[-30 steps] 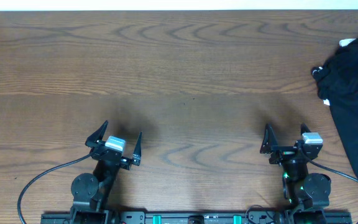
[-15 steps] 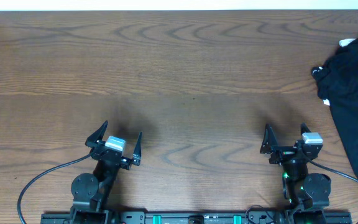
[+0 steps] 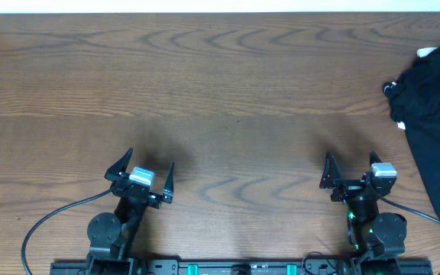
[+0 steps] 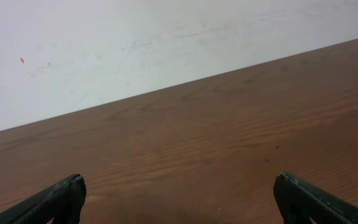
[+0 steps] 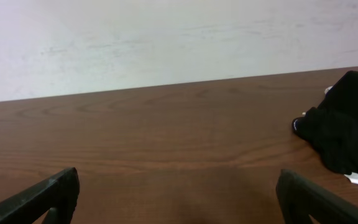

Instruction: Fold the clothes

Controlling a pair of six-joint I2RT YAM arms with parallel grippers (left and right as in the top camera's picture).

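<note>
A crumpled black cloth garment (image 3: 436,107) is heaped at the right edge of the brown wooden counter (image 3: 228,76), left end effector (image 3: 145,165) and right end effector (image 3: 351,162) are spread wide, nothing is gripped.

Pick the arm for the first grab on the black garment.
Right. The garment lies at the right of the table, near the open right end effector; the left end effector sits far across.

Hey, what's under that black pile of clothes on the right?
The black clothes lie on the wooden table. Small white bits peek out at the edges; whatever else lies beneath is covered.
</note>
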